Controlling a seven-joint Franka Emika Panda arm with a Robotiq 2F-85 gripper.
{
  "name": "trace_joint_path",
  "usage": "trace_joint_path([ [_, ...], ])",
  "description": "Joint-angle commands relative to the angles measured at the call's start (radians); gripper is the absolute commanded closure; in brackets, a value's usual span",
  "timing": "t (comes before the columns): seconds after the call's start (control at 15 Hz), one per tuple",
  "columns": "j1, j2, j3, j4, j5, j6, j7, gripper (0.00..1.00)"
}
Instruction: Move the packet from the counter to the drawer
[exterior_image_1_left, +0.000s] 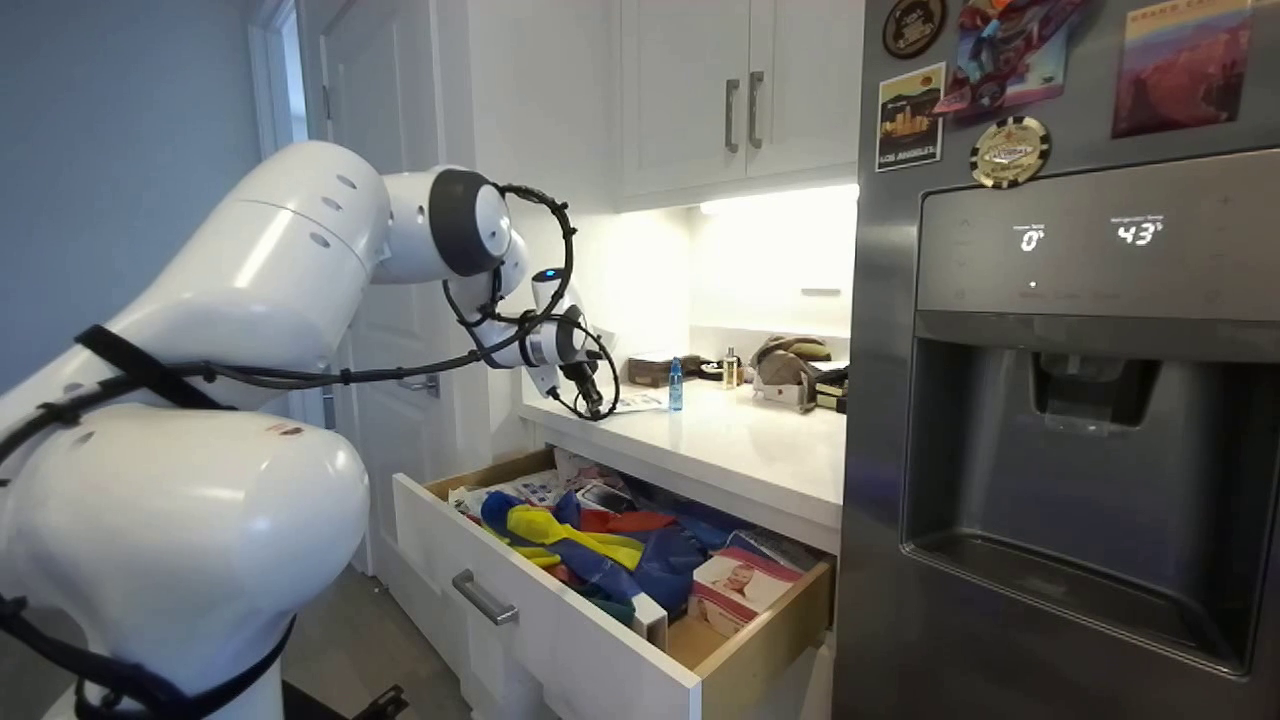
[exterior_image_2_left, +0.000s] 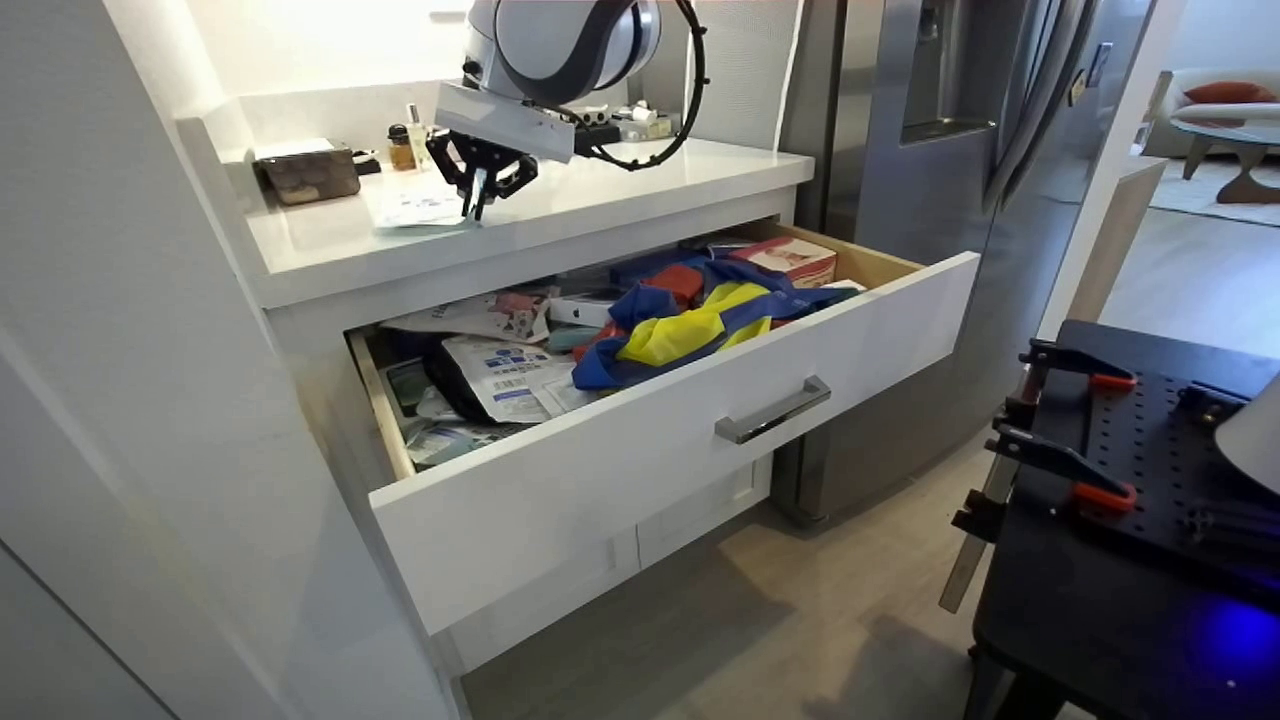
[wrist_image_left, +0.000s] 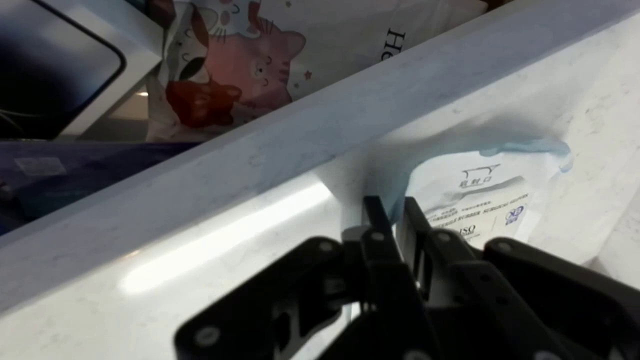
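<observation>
The packet (wrist_image_left: 480, 200) is a flat white and pale blue pouch with printed text, lying near the front edge of the counter (wrist_image_left: 590, 125). It also shows in both exterior views (exterior_image_1_left: 640, 401) (exterior_image_2_left: 412, 205). My gripper (wrist_image_left: 392, 207) points down at the packet's edge, its fingers close together with a raised pale blue fold between them. It looks shut on that fold, and in an exterior view (exterior_image_2_left: 475, 212) the fold stands up between the fingers. The rest of the packet stays on the counter. The drawer (exterior_image_2_left: 600, 480) is pulled open below the counter and full of things.
In the drawer lie blue and yellow cloth (exterior_image_2_left: 690, 325), white pouches (exterior_image_2_left: 520, 375) and a pink-white box (exterior_image_1_left: 740, 585). On the counter stand a blue bottle (exterior_image_1_left: 676, 385), a brown pouch (exterior_image_2_left: 312, 178) and an amber bottle (exterior_image_2_left: 400, 148). The fridge (exterior_image_1_left: 880, 450) borders the counter.
</observation>
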Motion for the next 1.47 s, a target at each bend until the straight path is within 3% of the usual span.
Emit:
trace_joint_path([
  [0.0,0.016,0.015,-0.021,0.033,-0.008,-0.017,0.022,1.0],
  [0.67,-0.03,-0.125,0.108,-0.119,0.045,-0.038,-0.093,0.98],
  [1.13,-0.043,-0.294,0.151,-0.396,0.066,-0.053,-0.13,0.98],
  [1.4,-0.088,-0.343,0.219,-0.539,0.153,-0.061,-0.196,0.98],
])
